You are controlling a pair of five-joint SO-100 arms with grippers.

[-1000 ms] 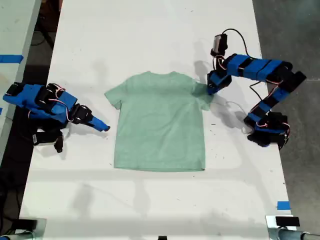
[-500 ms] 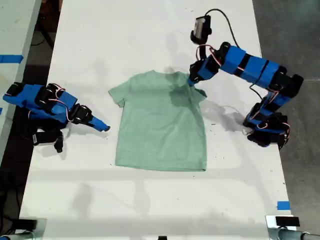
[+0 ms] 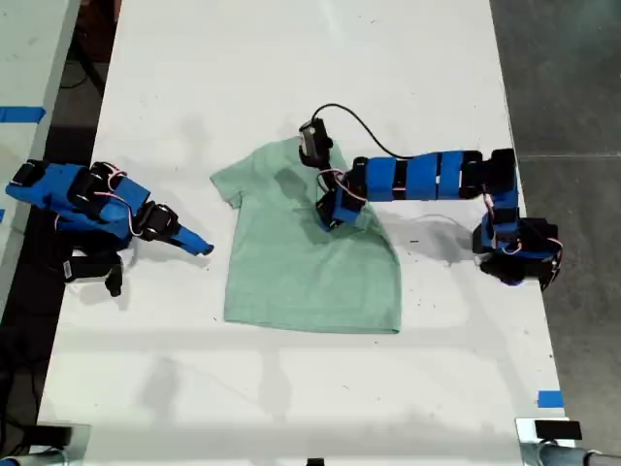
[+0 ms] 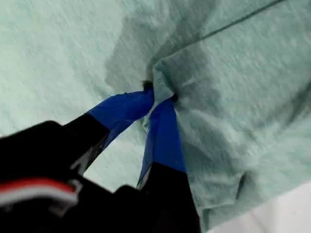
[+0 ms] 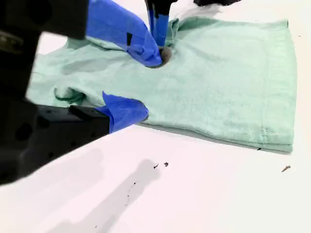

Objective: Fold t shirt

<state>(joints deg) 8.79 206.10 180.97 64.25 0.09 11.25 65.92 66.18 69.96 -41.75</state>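
The pale mint-green t shirt (image 3: 291, 272) lies flat on the white table (image 3: 291, 78), neck toward the far edge. My first gripper (image 3: 330, 216) reaches in from the exterior view's right and is shut on a pinch of cloth (image 4: 194, 73), with that side's sleeve folded over the chest. Its blue fingertips (image 4: 167, 116) meet at the fold. My second gripper (image 3: 199, 246) hovers just above the table off the shirt's other side, at the exterior view's left, open and holding nothing. Its wrist view shows the shirt (image 5: 233, 73) across the gap from its fingers (image 5: 126, 110).
The first arm's base (image 3: 514, 250) stands near the table's edge on the exterior view's right, with dark floor beyond. Blue tape marks (image 3: 549, 398) sit at the near corner on that side. A second table edge (image 3: 24, 58) runs along the exterior view's left.
My first gripper has carried the sleeve from the shirt's outer edge in over the chest, folding that side inward. The second arm has stayed put.
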